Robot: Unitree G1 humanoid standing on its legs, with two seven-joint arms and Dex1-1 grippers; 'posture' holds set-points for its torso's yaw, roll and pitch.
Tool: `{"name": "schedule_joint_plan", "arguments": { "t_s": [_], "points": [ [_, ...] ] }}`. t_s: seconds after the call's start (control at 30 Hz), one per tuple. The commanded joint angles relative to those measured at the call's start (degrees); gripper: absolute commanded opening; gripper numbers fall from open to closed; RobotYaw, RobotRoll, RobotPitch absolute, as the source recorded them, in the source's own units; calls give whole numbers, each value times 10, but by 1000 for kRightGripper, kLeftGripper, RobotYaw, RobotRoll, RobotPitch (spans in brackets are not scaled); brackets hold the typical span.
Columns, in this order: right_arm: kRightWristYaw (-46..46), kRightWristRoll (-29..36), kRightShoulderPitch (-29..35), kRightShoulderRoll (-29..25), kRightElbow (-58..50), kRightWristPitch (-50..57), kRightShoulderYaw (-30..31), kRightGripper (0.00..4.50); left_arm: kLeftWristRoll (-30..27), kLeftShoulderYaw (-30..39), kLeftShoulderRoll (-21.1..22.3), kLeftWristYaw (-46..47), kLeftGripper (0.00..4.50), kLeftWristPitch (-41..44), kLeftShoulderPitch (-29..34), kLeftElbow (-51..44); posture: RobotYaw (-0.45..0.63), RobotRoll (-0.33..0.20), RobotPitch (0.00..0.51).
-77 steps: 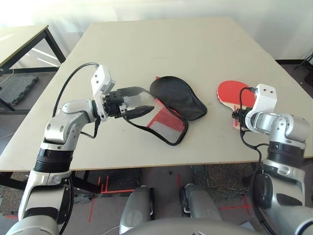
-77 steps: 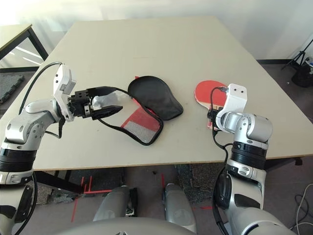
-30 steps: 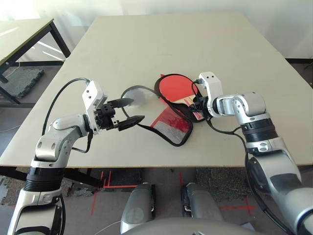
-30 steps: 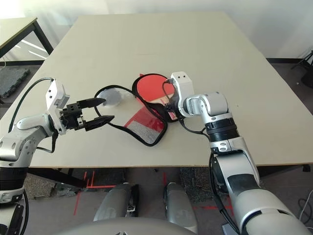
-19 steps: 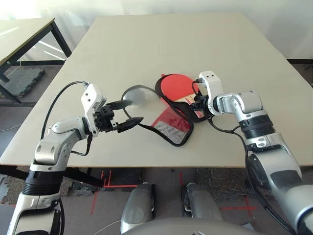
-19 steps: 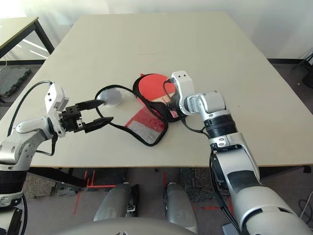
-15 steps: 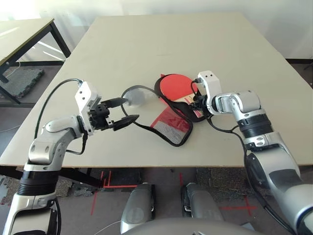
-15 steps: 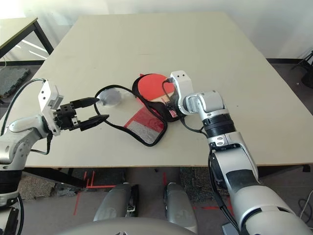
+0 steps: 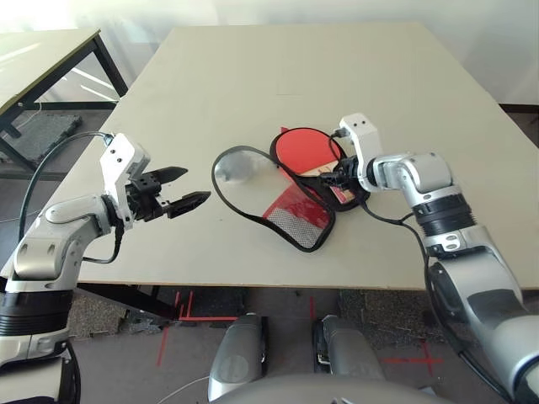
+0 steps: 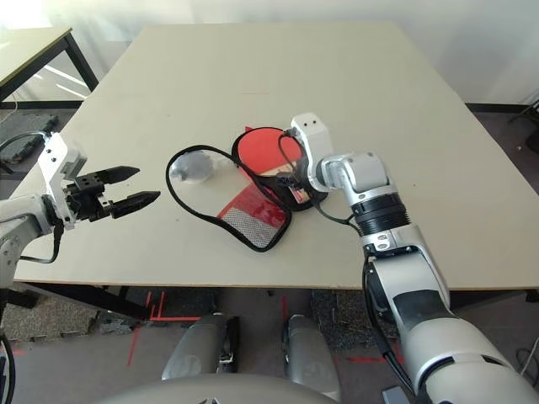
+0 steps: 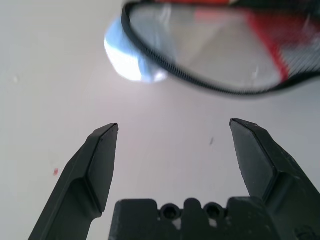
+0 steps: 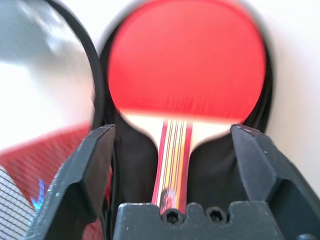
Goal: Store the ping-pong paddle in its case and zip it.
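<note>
— Pale table, case lying unzipped mid-table.
— And the ping-pong paddle?
— Resting in the black half, handle between the right gripper's spread, empty fingers.
— Left gripper?
— Wide apart, empty, well clear of the clear flap.

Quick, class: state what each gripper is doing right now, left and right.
Left gripper: open, holding nothing, apart from the case.
Right gripper: open, fingers either side of the ping-pong paddle handle, not gripping it.
</note>
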Motion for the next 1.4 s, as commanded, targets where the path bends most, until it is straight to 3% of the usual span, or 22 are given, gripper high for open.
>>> {"name": "schedule_joint_plan", "arguments": {
  "t_s": [0.03,0.17,0.4,0.77,0.97,1.13,1.27,1.4],
  "points": [
    [7,2,10,-33,-8,-58,-41,4442,31,-44,15,-24,4500,0,1,12,182,0,63],
    [31,8,27,-89,-1,-100,-79,4442,66,-102,-18,-35,4500,-39,-47,32,153,0,64],
    [43,34,73,-121,-19,-94,-130,4442,116,-157,-90,-41,4500,-116,-132,107,106,0,66],
    [42,83,172,-120,-66,-64,-178,4442,131,-192,-214,-73,4500,-180,-264,203,67,0,62],
    [45,137,204,-99,-86,-32,-201,4442,169,-198,-325,-19,4500,-245,-360,342,36,0,58],
    [44,158,228,-97,-107,-13,-203,4442,192,-197,-386,18,4500,-313,-409,431,13,0,50],
    [48,176,238,-94,-121,-4,-201,4442,191,-188,-395,14,4500,-320,-415,449,18,0,52],
    [52,180,232,-88,-103,-10,-187,4442,177,-181,-362,-20,4500,-296,-386,409,49,0,54]
  ]
}}
